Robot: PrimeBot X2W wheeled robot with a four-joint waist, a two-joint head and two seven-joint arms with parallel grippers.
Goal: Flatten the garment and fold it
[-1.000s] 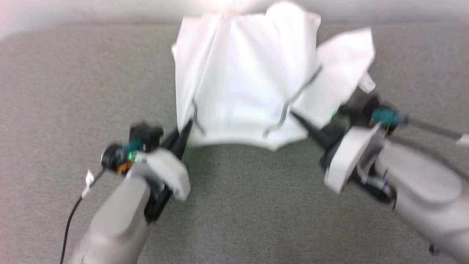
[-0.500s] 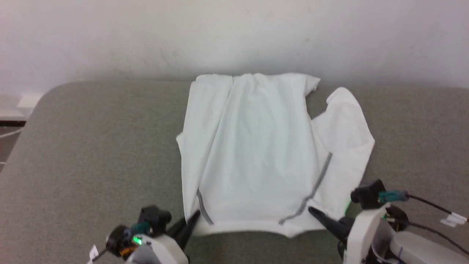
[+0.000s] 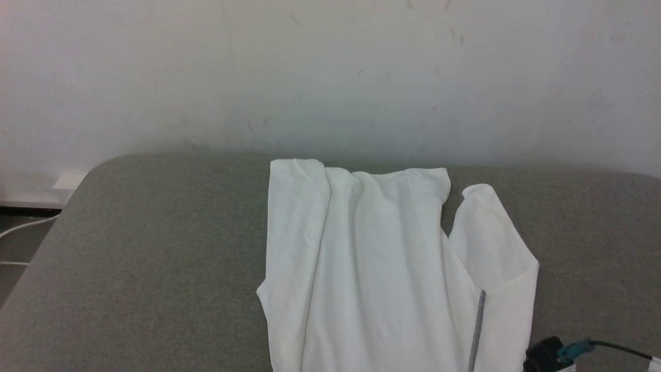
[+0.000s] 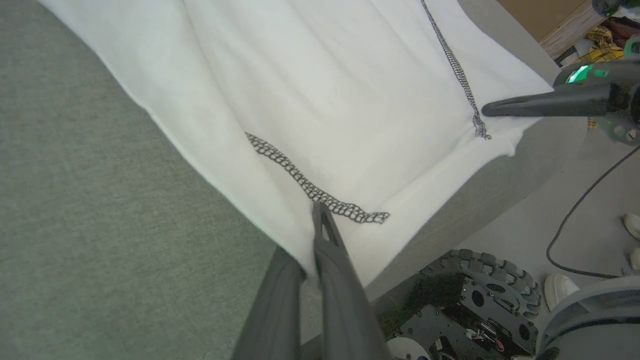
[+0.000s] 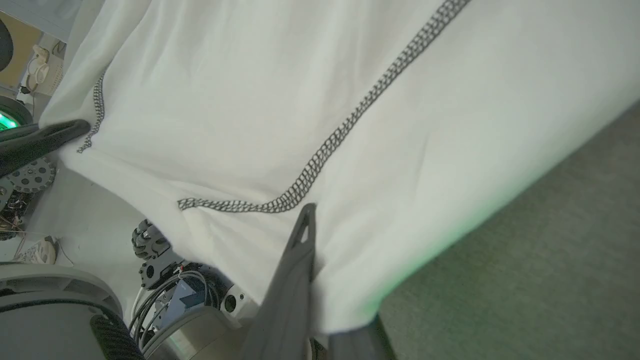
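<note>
The garment (image 3: 372, 268), a white top, lies spread lengthwise on the grey table (image 3: 155, 258), with one sleeve folded at the right and a grey zigzag seam (image 3: 477, 330) near it. In the left wrist view my left gripper (image 4: 318, 209) is shut on the garment's (image 4: 350, 100) near hem beside a zigzag seam, at the table's near edge. My right gripper (image 5: 306, 210) is shut on the hem of the garment (image 5: 300, 100) at the other corner. The right gripper (image 4: 500, 107) and the left gripper (image 5: 75, 127) each also appear in the other arm's wrist view.
A pale wall (image 3: 330, 77) rises right behind the table's far edge. My wheeled base (image 4: 480, 290) sits below the near edge, with a cable (image 4: 575, 215) and a white shoe (image 4: 557, 289) on the floor. Bare grey table lies left and right of the garment.
The head camera has tilted upward, so the left gripper and most of the right one have dropped below the picture. The garment now lies longer and smoother, its near hem drawn to the table's near edge.
</note>
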